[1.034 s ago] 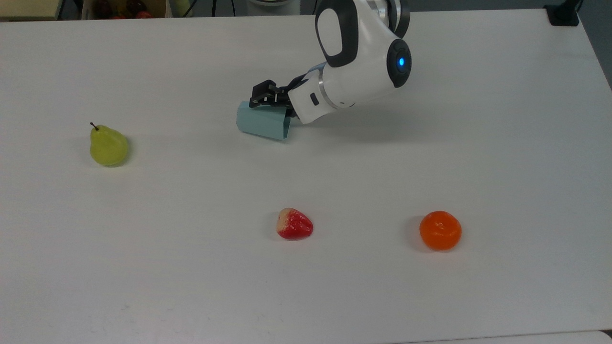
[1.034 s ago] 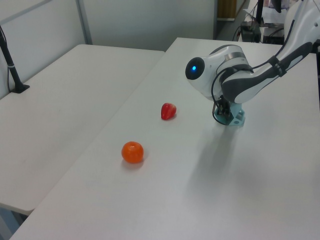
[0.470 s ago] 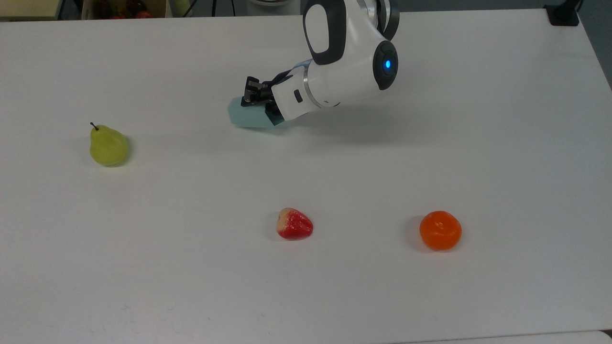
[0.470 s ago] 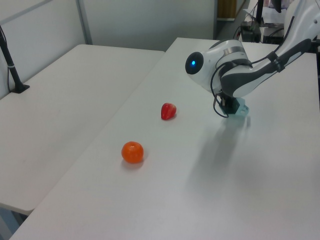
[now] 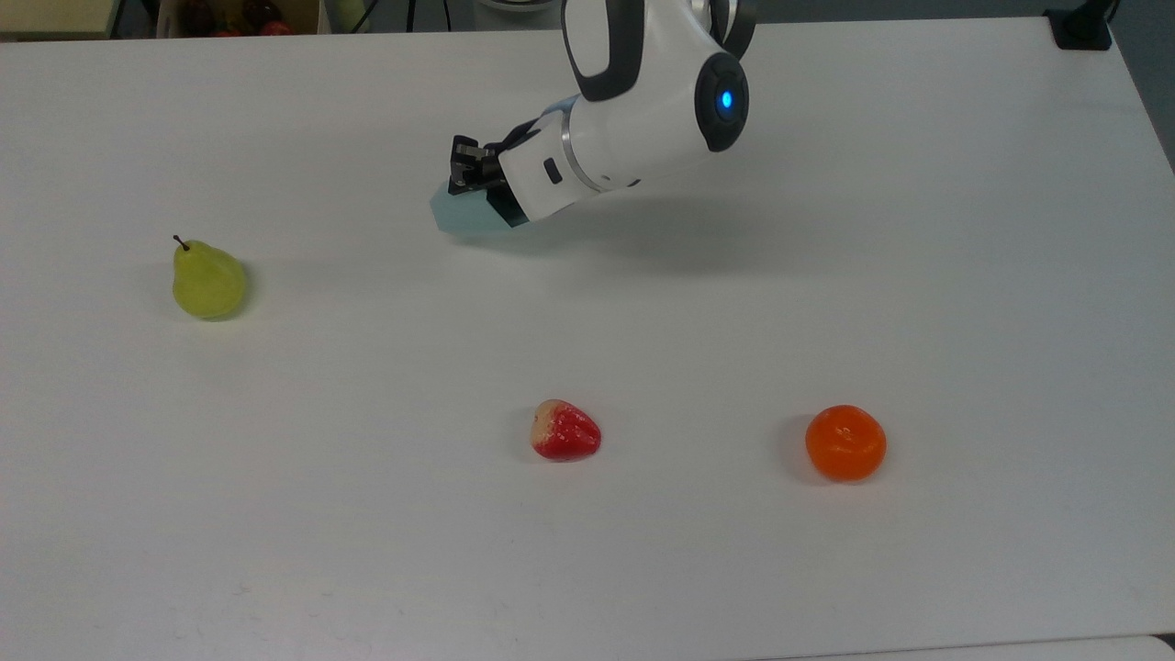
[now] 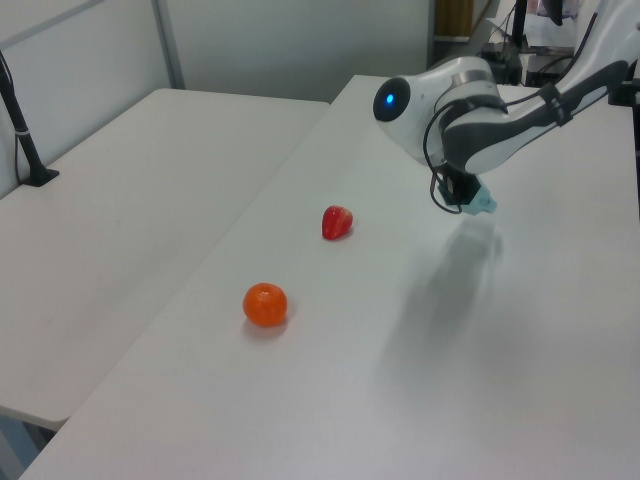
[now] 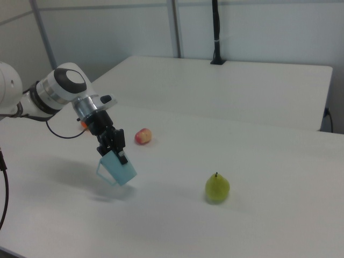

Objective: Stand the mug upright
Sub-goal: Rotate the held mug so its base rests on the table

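White table (image 5: pixel 367 551) spreads under everything; nearest you in the top view lie the strawberry (image 5: pixel 565 431) and orange (image 5: pixel 845 443), the pear (image 5: pixel 208 281) farther back at the top view's left. Beyond them your gripper (image 7: pixel 114 148) is clamped on the mug (image 7: pixel 117 169), which hangs just below the fingers, lifted clear of the table. Its long axis tilts, open rim toward the right view's upper left, so you likely need more rotation before lowering.

A pear (image 5: pixel 208 281), a red-and-cream fruit (image 5: pixel 565 431) and an orange (image 5: pixel 845 442) lie well apart on the white table (image 5: pixel 367 551)
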